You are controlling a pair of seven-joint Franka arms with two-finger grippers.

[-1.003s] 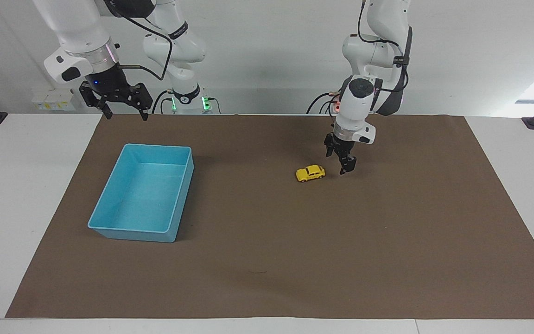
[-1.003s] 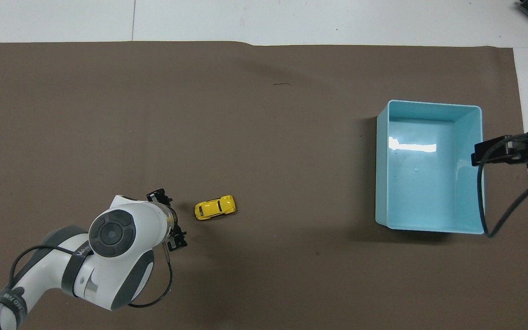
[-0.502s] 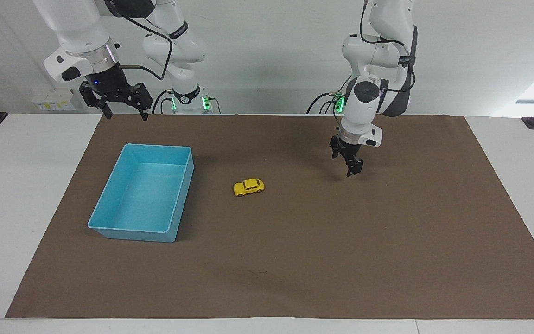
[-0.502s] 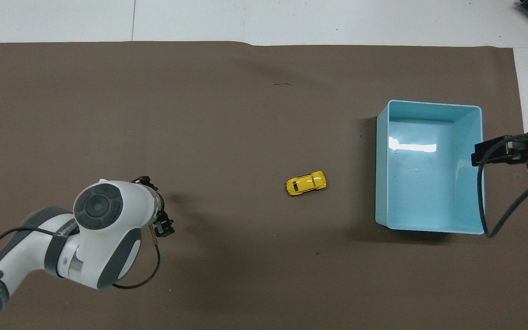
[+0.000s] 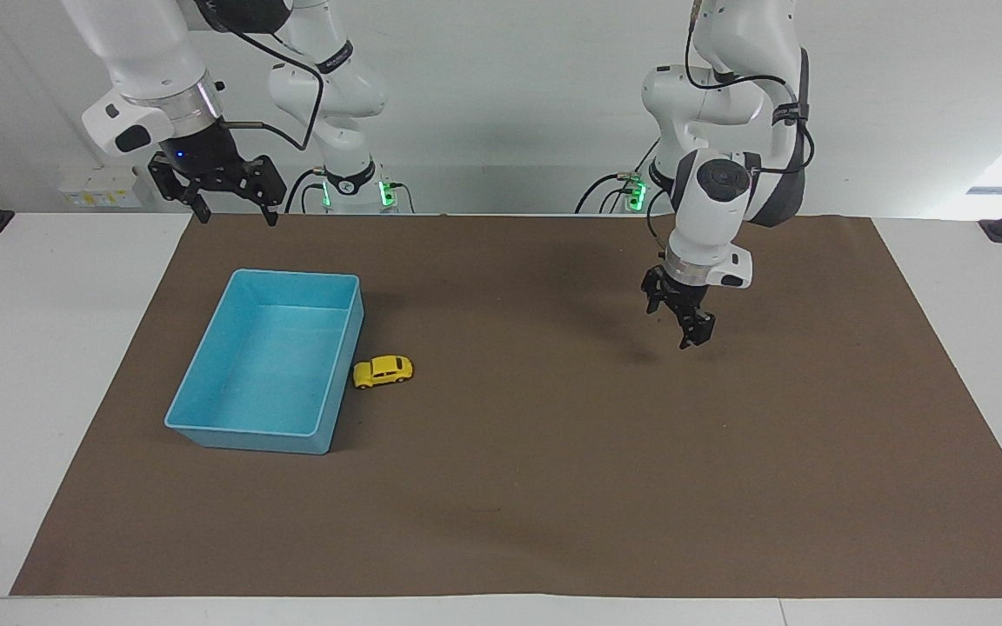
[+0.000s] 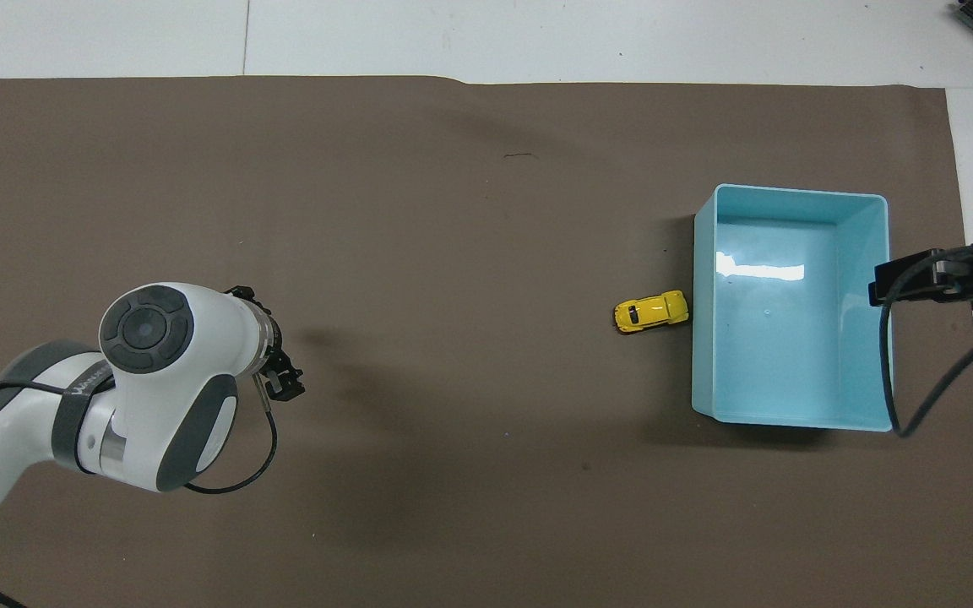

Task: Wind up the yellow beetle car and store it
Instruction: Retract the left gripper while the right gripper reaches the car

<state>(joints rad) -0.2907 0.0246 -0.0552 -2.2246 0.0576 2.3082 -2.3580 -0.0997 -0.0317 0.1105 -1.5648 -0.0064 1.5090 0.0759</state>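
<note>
Car (image 5: 383,371) sits on the mat (image 5: 553,487), nose against the bin (image 5: 205,430) wall, outside it, so storing's not done. L gripper (image 5: 680,318) hangs over bare mat well apart from car, fingers apart, holding nothing; R gripper (image 5: 217,184) waits raised by the bin's robot-side end, also spread. Best bet: R moves across the bin to the car, lowers, pinches car across its sides w/o nudging bin, lifts clear of rim, releases low inside.

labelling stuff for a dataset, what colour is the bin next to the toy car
Light blue. The bin shows best in the overhead view, with the yellow beetle car against its wall.
</note>
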